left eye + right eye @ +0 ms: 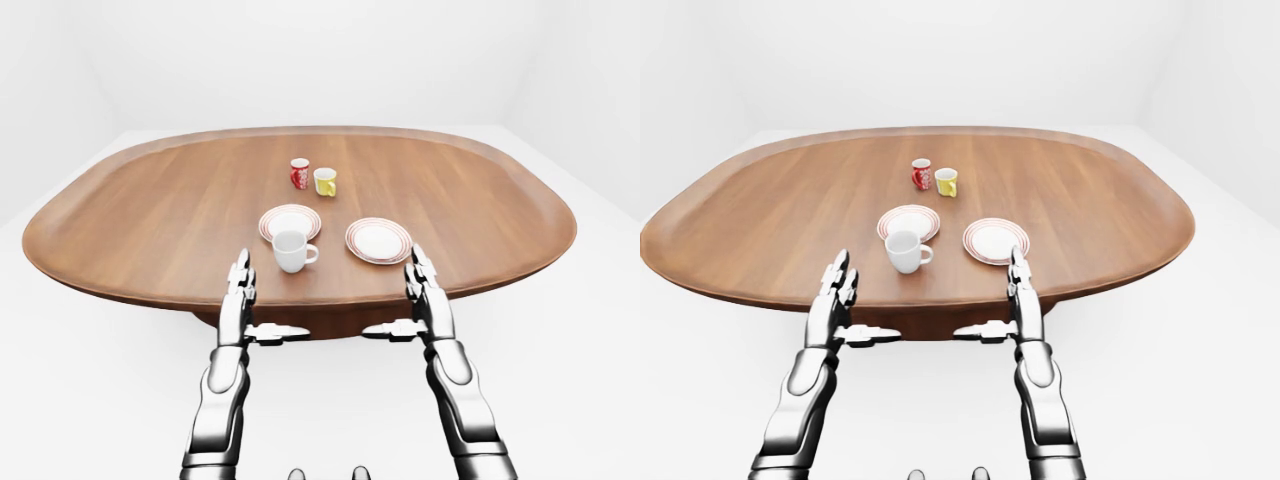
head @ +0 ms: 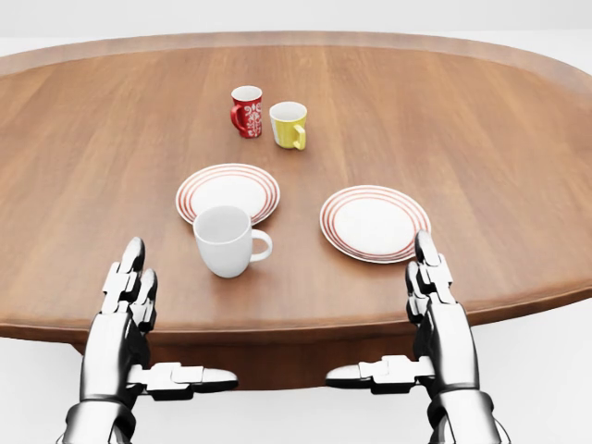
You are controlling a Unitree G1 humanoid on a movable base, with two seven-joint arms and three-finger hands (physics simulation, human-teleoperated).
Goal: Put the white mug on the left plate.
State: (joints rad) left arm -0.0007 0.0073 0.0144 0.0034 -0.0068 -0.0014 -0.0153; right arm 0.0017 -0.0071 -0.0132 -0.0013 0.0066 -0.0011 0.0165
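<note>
Both hands raised at the near edge of the oval brown wooden table, palms facing each other, thumbs pointing inward. Left hand: fingers spread, holding nothing. Right hand: fingers likewise spread, empty. White ceramic mug stands upright between the two hands, nearer the left fingers, handle toward the right. Just beyond it, the left red-rimmed white plate; mug overlaps its near rim in the head view, contact uncertain. Right red-rimmed white plate lies just beyond the right fingertips. Red patterned mug and yellow mug stand farther off, side by side.

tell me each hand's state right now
left hand: open, holding nothing
right hand: open, holding nothing
</note>
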